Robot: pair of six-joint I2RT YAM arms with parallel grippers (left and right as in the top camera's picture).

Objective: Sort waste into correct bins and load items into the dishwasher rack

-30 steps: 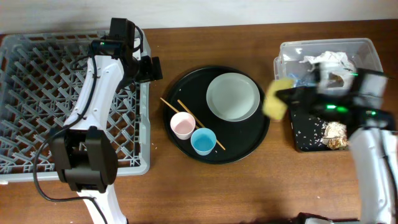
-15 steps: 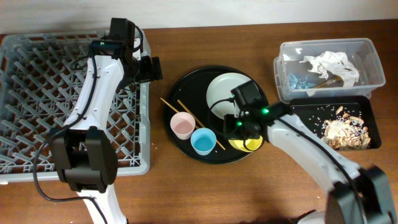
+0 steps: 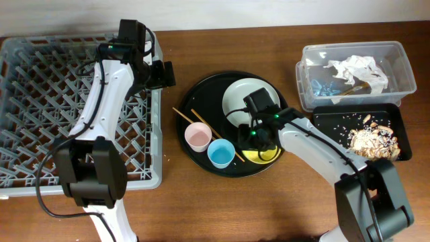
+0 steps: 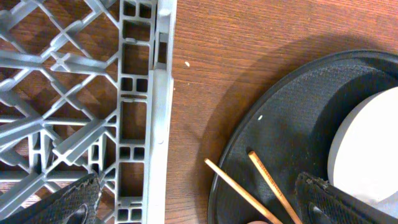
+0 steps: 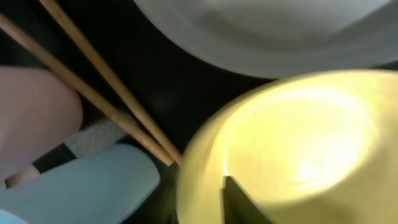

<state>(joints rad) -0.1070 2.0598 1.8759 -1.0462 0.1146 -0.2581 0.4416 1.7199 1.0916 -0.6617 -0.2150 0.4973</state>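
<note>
The round yellow bowl (image 3: 270,155) sits upright, mouth to the ceiling, on the near right part of the large round black tray (image 3: 201,91), just beside the pale grey-green round plate (image 3: 246,98) and right of the small blue cup (image 3: 220,152). Being round, it has no long axis. The two thin wooden chopsticks (image 3: 201,118) lie side by side on the tray, their long axis running from far left to near right, with the small pink cup (image 3: 197,136) beside them. The right gripper (image 3: 259,137) hangs directly over the bowl's left half. In the right wrist view one dark finger (image 5: 241,201) stands inside the bowl against its wall, but I cannot tell whether the jaws pinch the rim or have let go. The left gripper (image 3: 161,74) hovers over the right edge of the large square grey plastic dishwasher rack (image 3: 40,101), spread wide, with nothing between its fingertips (image 4: 68,205). At the far right of the wooden table (image 3: 201,208), crumpled white paper napkins (image 3: 356,67) lie in the clear rectangular plastic box (image 3: 404,60), and beige-brown food scraps (image 3: 368,141) lie in the shallow rectangular black tray (image 3: 336,128) just in front of it.
</note>
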